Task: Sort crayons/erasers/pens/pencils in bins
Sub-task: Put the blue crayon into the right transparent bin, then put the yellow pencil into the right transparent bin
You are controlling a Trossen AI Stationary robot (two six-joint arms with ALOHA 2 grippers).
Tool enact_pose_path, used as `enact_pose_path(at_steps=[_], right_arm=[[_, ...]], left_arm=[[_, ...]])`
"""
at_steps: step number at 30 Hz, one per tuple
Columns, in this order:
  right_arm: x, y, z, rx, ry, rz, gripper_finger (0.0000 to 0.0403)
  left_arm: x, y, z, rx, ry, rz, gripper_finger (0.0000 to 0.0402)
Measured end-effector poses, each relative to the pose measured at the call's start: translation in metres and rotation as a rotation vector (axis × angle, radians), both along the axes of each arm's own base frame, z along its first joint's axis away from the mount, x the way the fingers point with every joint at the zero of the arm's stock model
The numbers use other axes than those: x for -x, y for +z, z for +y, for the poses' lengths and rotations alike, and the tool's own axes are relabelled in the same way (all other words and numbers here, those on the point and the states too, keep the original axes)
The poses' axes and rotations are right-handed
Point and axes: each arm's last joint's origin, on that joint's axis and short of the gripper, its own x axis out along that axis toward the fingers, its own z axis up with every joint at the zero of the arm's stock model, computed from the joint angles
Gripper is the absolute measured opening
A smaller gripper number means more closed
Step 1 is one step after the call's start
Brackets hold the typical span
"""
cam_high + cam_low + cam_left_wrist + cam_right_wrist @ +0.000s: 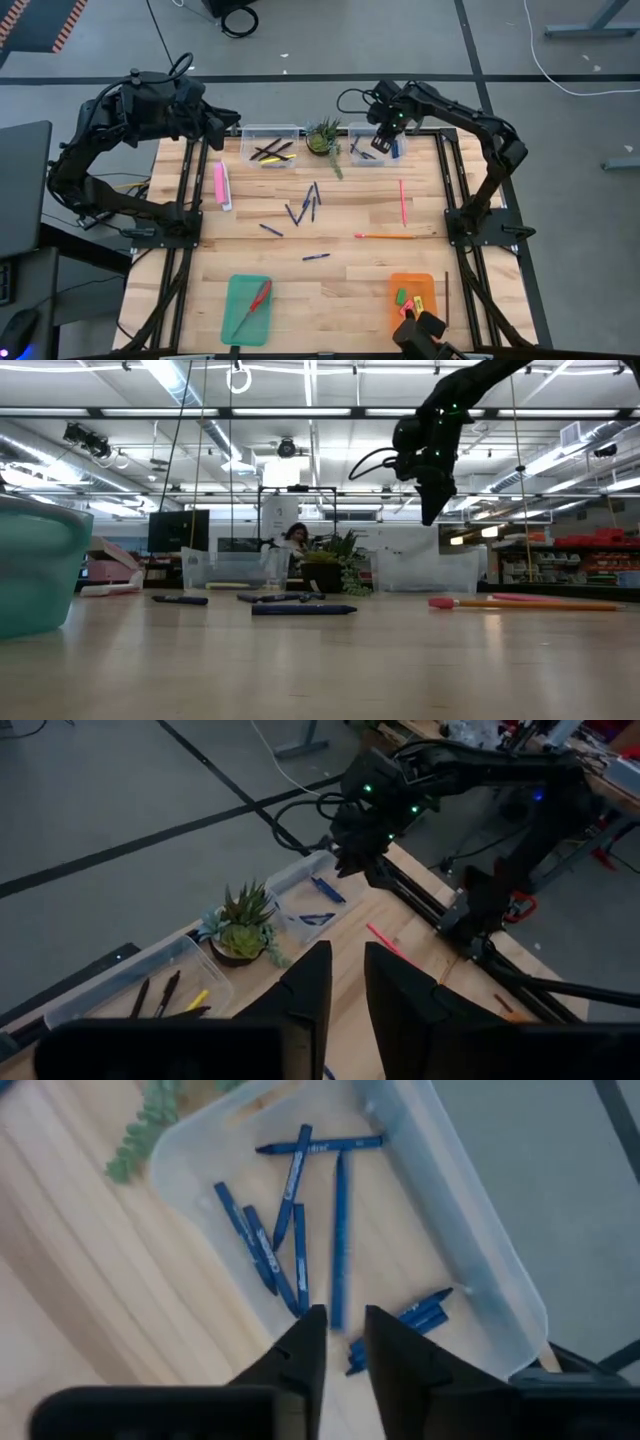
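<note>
Right end effector (pixel 343 1342) hovers over the clear plastic tub (pixel 480 1250) of slim blue pens (pixel 338 1240), fingers slightly parted, grasping nothing; left end effector (pixel 345 982) waits, empty.

The high camera is looking down at a slant on the whole table (pixel 330 270), taking in both arms from well above. The low camera is sitting at table-top height, peering level across the boards into the room, with the potted plant (pixel 335 565) far off. The left wrist camera is looking forward and down from a distance, catching that same potted plant and the clear tub of pens (pixel 310 900) beyond it. The right wrist camera is hanging close over that very tub, facing almost straight down into it, sharing it with the high and left wrist views.
</note>
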Motion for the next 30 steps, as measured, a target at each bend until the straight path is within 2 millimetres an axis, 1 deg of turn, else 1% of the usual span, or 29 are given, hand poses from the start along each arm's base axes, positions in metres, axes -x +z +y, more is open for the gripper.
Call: enact_pose_path(at_steps=[3, 6, 8, 11, 13, 15, 20, 22, 24, 27, 30], right_arm=[[-0.001, 0.001, -0.002, 0.023, -0.031, -0.010, 0.0118], [-0.001, 0.004, -0.003, 0.015, -0.104, -0.030, 0.0144], [-0.003, 0.007, -0.001, -0.022, -0.171, -0.059, 0.0154], [-0.008, 0.010, 0.007, -0.128, -0.288, -0.123, 0.0160], [-0.016, 0.010, 0.016, -0.220, -0.337, -0.171, 0.0160], [-0.026, 0.010, 0.030, -0.295, -0.370, -0.188, 0.0160], [-0.038, 0.006, 0.069, -0.360, -0.510, -0.051, 0.0161], [-0.040, 0.005, 0.084, -0.377, -0.518, 0.014, 0.0161], [-0.038, 0.002, 0.098, -0.378, -0.494, 0.109, 0.0161], [-0.030, -0.013, 0.112, -0.383, -0.439, 0.243, 0.0161], [-0.014, -0.034, 0.119, -0.450, -0.467, 0.264, 0.0161]], left_arm=[[-0.001, 0.000, -0.002, 0.016, -0.001, -0.010, 0.0079], [-0.001, 0.000, -0.003, 0.017, -0.014, -0.010, 0.0084], [-0.002, 0.000, -0.005, 0.017, -0.025, -0.010, 0.0086], [-0.003, 0.000, -0.008, 0.011, -0.048, -0.006, 0.0086], [-0.003, 0.000, -0.009, 0.007, -0.058, -0.004, 0.0083], [-0.003, 0.000, -0.009, 0.007, -0.060, -0.004, 0.0081], [-0.003, 0.000, -0.009, 0.011, -0.057, -0.006, 0.0084], [-0.003, 0.000, -0.009, 0.011, -0.057, -0.007, 0.0088], [-0.003, 0.000, -0.009, 0.011, -0.057, -0.007, 0.0092], [-0.003, 0.000, -0.009, 0.010, -0.055, -0.006, 0.0095], [-0.003, 0.000, -0.009, 0.020, -0.049, -0.012, 0.0095]])
